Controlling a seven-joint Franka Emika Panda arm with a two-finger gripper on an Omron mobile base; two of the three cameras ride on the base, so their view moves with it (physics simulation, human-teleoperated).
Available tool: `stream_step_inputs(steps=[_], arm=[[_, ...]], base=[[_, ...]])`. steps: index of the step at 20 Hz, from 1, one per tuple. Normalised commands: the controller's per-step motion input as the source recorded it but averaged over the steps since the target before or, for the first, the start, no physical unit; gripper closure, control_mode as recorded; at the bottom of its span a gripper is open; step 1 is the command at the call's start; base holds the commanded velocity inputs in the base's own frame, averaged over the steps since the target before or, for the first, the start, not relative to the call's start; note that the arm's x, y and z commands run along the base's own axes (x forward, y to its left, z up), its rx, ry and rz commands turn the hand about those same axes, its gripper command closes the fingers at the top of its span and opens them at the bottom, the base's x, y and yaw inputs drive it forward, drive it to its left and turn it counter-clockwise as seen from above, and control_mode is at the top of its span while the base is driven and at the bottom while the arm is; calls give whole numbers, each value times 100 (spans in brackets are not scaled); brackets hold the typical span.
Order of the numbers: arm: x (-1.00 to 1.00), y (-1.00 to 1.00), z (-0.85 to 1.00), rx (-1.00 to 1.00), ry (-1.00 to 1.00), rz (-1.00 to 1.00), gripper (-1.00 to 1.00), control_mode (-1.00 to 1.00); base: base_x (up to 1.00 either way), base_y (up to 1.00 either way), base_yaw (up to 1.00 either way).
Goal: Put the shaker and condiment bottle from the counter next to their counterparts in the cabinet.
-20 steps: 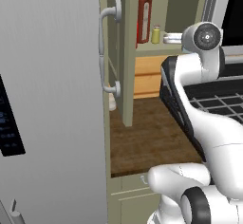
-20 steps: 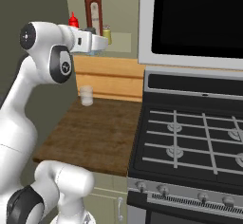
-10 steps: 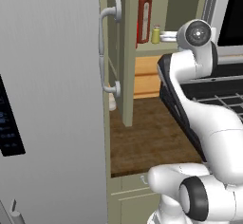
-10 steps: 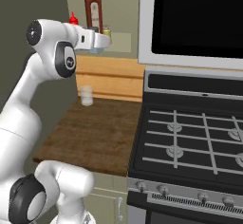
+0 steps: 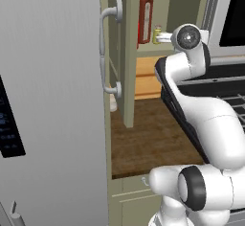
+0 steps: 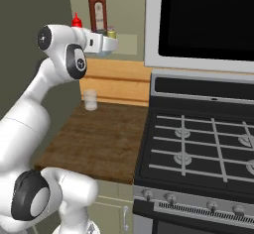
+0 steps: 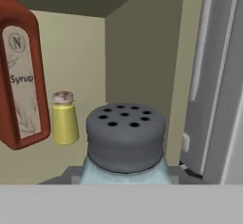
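My gripper (image 7: 126,176) is shut on the shaker (image 7: 126,137), a pale blue-grey body with a dark grey holed cap that sits right in front of the hand camera. The hand reaches into the open cabinet (image 6: 130,40) at shelf height, gripper (image 6: 112,43) level with the shelf's front. On that shelf stand the counterparts: a tall dark red syrup bottle (image 7: 21,76) (image 6: 97,11) and, beside it, a small yellow shaker (image 7: 64,118) (image 6: 111,32). The red condiment bottle (image 6: 76,21) shows its pointed nozzle just behind my arm, on the same shelf. From the left base view the gripper (image 5: 161,38) points at the shelf.
The dark wood counter (image 6: 99,139) below carries a small pale jar (image 6: 90,99) near the back wall. A grey fridge (image 5: 52,100) stands to the left, a stove (image 6: 198,144) with a black oven above it to the right. The cabinet door (image 5: 128,76) hangs open.
The hand has moved a little further in toward the cabinet shelf with the shaker still held. Nothing else has shifted.
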Motion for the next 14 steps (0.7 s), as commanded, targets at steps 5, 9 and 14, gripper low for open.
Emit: stream_step_inputs(steps=[5, 9, 14], arm=[[38, 0, -10, 0, -7, -1, 100, -100], [26, -1, -3, 0, -7, 0, 100, -100], [20, -3, 0, 0, -4, 0, 100, -100]], base=[[0, 0, 0], [0, 0, 0], [0, 0, 0]])
